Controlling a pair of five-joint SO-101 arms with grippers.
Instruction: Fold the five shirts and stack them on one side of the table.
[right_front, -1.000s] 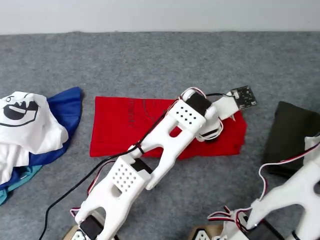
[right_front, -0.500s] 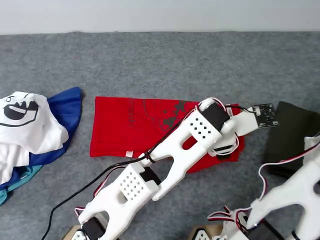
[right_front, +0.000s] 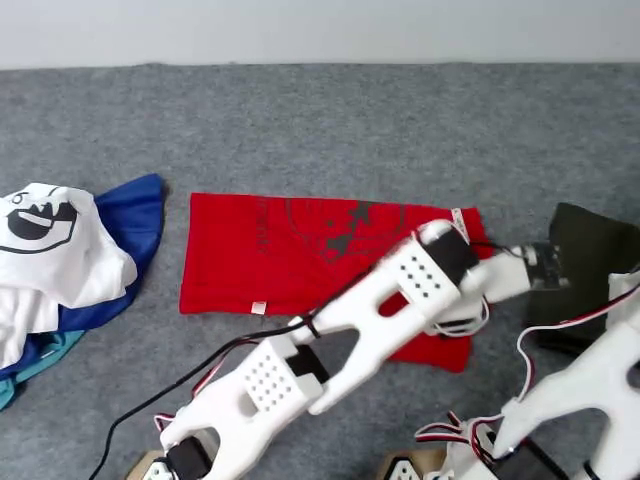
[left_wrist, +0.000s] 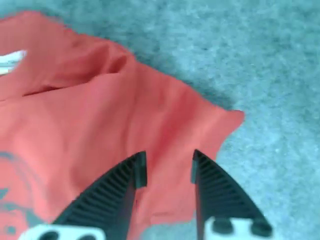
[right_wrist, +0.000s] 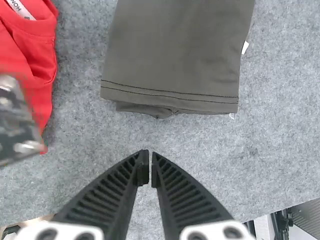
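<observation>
A red shirt lies spread flat in the middle of the grey table. My left arm stretches across it to its right end. There my left gripper hovers open just over the red cloth, near a pointed corner of the shirt. A folded dark shirt lies at the right edge. My right gripper is shut and empty above bare table, a short way in front of the dark shirt.
A heap of unfolded shirts sits at the left edge: a white one on top, a blue one and a teal one beneath. The right arm stands at the front right. Grey table stretches behind the red shirt.
My left arm has swung right and toward the front across the red shirt. The shirt's right end now reaches further to the front right. The right arm has not moved.
</observation>
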